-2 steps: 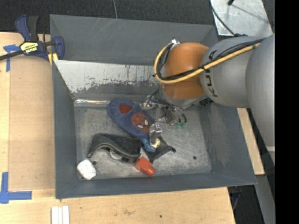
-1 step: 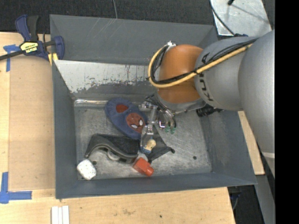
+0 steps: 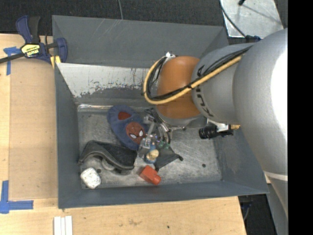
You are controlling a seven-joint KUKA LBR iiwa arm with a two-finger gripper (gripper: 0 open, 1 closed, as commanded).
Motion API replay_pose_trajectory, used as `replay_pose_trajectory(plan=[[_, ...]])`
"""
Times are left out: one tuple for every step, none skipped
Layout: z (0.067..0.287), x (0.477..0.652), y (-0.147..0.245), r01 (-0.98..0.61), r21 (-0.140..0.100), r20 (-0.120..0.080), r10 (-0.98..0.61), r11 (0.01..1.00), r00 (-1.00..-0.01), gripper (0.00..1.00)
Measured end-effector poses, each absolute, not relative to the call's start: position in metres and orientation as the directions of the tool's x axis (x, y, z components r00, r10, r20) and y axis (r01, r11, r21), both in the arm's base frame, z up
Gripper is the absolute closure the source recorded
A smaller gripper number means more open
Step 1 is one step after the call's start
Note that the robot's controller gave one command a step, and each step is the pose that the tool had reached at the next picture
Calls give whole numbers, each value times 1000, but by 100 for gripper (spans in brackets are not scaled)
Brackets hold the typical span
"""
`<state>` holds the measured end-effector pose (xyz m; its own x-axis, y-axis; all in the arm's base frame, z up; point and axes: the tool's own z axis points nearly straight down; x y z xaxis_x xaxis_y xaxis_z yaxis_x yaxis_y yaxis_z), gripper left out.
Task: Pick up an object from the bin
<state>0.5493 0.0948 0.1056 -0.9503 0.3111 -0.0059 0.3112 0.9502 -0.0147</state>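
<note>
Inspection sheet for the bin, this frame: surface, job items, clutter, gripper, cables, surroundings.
Surface: grey metal bin, floor scuffed, far wall scratched.
Job's things: blue cloth with red Spider-Man face, mid-floor, left of gripper; small pale ball close by its tip.
Clutter: black curved piece, white lumpy ball, red block, dark wedge, along near side.
Gripper: low over mid-floor among the things; hold cannot be told.
Cables: yellow-black cable looped over orange wrist cover.
Surroundings: wooden table with blue clamp and blue tape at left, dark carpet beyond the bin.
</note>
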Motion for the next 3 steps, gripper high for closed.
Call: replay_pose_trajectory(plan=[[74,557,90,316,-5,-2,316,949,-949,0],[76,558,88,315,-2,-2,315,949,-949,0],[78,560,89,314,1,-7,314,949,-949,100]])
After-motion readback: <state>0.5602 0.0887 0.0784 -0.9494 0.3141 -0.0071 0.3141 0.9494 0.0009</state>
